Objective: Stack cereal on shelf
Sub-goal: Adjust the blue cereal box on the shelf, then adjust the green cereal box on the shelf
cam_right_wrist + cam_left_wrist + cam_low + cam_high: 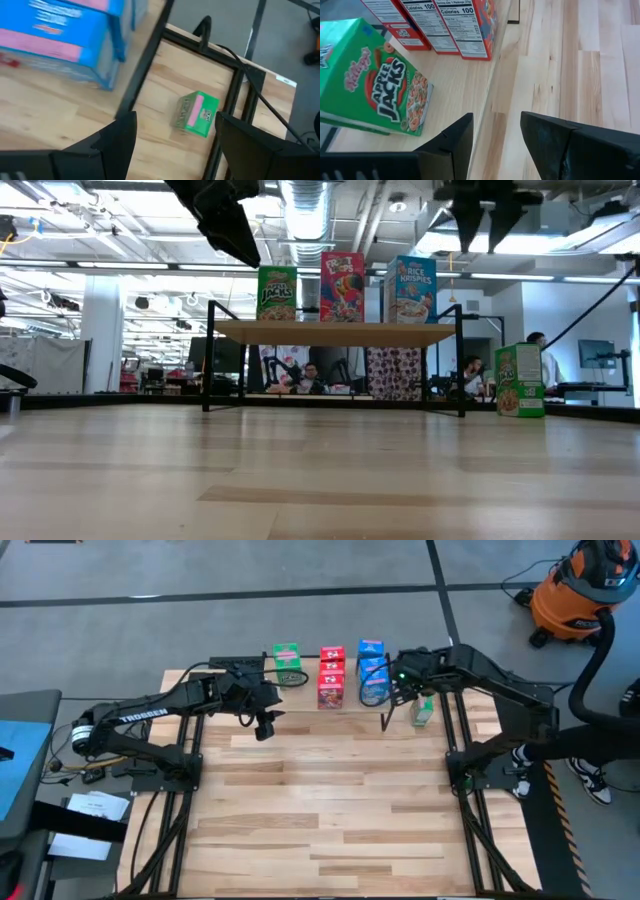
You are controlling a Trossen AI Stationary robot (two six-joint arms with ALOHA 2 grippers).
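Observation:
The shelf (pixel 340 332) stands at the table's far middle on thin black legs. On its wooden top stand green cereal boxes (pixel 277 293), red ones (pixel 342 286) and blue ones (pixel 411 289). One more green cereal box (pixel 423 710) stands upright on the tabletop to the right of the shelf. My right gripper (pixel 177 135) hangs open above that box (pixel 196 114) and touches nothing. My left gripper (pixel 497 137) is open and empty. It hovers in front of the shelf's left end (pixel 265 728), near the green boxes (pixel 375 85).
The wide slatted tabletop (pixel 330 810) in front of the shelf offers free room. A black frame rail (pixel 235 100) runs close beside the lone green box. An orange shop vacuum (pixel 575 595) stands on the floor at the far right. People sit in the room behind (pixel 310 375).

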